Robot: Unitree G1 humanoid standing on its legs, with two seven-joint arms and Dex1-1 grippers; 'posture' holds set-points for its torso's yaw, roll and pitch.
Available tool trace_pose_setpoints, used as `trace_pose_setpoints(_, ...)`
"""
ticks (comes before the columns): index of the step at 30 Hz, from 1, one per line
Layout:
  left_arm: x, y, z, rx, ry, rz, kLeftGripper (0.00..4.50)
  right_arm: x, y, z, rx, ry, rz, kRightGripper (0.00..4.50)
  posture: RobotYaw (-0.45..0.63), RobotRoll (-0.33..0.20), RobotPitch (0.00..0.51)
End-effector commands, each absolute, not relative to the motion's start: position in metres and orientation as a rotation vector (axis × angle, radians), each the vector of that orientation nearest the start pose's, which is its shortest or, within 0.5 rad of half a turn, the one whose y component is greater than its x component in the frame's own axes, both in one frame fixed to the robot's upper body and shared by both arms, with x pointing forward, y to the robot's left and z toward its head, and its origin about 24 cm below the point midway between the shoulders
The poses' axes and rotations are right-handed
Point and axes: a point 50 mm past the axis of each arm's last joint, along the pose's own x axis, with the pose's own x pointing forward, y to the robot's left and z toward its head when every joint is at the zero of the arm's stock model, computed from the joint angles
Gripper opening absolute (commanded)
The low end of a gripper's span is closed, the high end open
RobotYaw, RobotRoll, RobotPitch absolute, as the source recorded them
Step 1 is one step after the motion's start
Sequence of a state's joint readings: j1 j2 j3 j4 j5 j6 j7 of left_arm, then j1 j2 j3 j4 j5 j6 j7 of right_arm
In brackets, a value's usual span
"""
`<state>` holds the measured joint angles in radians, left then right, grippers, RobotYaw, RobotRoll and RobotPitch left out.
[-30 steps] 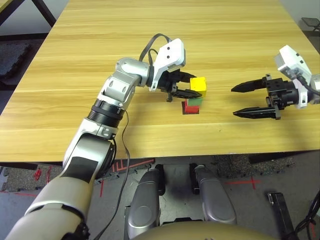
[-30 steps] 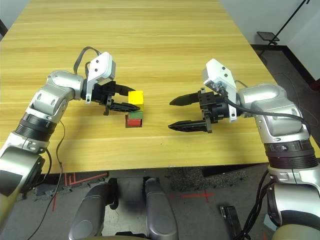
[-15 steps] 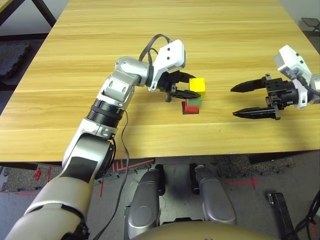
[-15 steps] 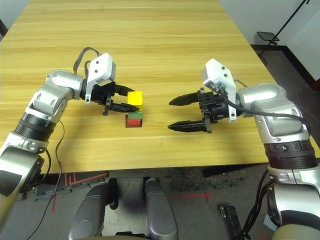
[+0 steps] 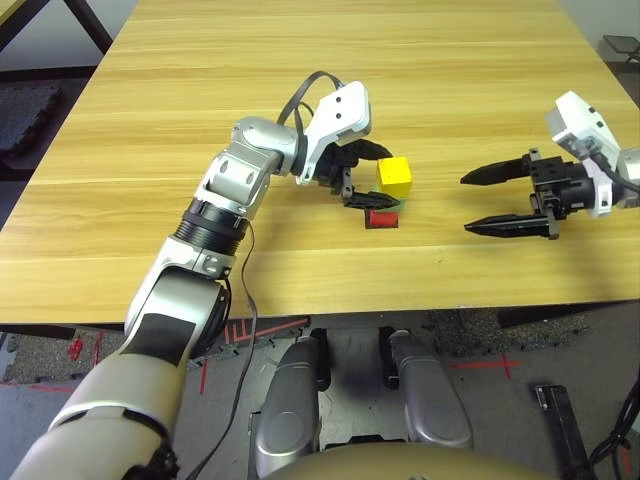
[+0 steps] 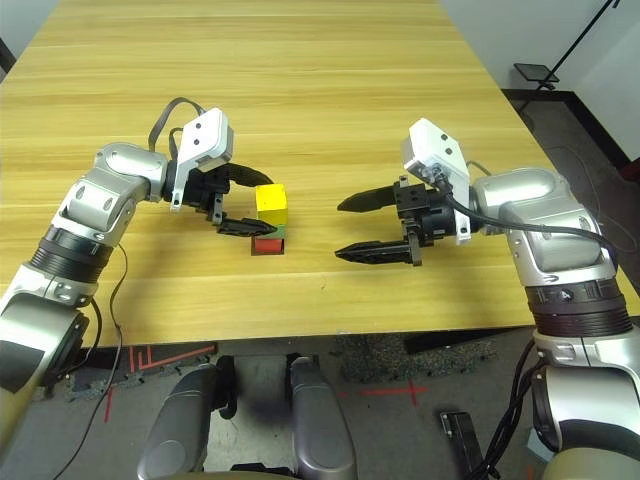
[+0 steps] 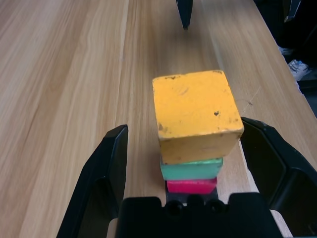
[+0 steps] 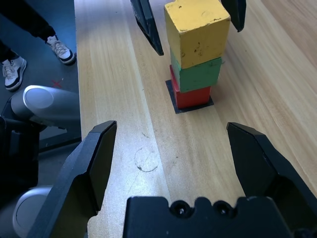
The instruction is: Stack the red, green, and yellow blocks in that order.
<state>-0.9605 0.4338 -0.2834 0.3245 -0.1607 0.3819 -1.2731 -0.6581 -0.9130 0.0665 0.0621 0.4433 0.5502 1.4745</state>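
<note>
The three blocks stand as one stack near the table's middle: the red block (image 8: 193, 96) at the bottom on a flat black patch (image 8: 170, 95), the green block (image 8: 196, 75) on it, and the yellow block (image 5: 394, 173) on top, turned slightly askew. My left gripper (image 5: 392, 178) is open, with one finger on each side of the yellow block and a gap showing on one side. Off to the right of the stack, my right gripper (image 5: 467, 205) hovers open with nothing in it and points at the stack.
The wooden table (image 5: 300, 60) stretches bare behind and to both sides of the stack. Its front edge runs just below my arms. A person's shoes (image 8: 14, 69) stand on the dark floor beyond the table's side.
My left gripper has opened and let go of the yellow block, which stays on the green one. The right arm has not moved.
</note>
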Motion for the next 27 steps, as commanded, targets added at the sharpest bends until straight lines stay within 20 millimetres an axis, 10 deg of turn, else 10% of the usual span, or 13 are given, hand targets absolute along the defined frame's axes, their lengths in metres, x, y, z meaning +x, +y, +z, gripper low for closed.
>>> trace_pose_setpoints(1, 0.34, 0.097, 0.21, 0.543, 0.148, -1.455, 4.44, 0.29, -0.222, 0.215, -0.399, 0.309, 1.363, 4.5, 0.13, 0.037, 0.212)
trace_pose_setpoints(14, 0.34, 0.155, 0.217, 0.564, 0.261, -1.336, 4.44, 0.289, -0.231, 0.219, -0.413, 0.309, 1.343, 4.5, 0.12, 0.036, 0.203)
trace_pose_setpoints(19, 0.352, 0.22, 0.221, 0.595, 0.342, -1.068, 4.44, 0.296, -0.261, 0.235, -0.425, 0.276, 1.211, 4.5, 0.13, 0.04, 0.197)
trace_pose_setpoints(27, 0.368, 0.267, 0.229, 0.34, 0.048, -0.509, 4.44, 0.319, -0.298, 0.263, -0.37, 0.034, 0.825, 4.5, 0.15, 0.042, 0.201)
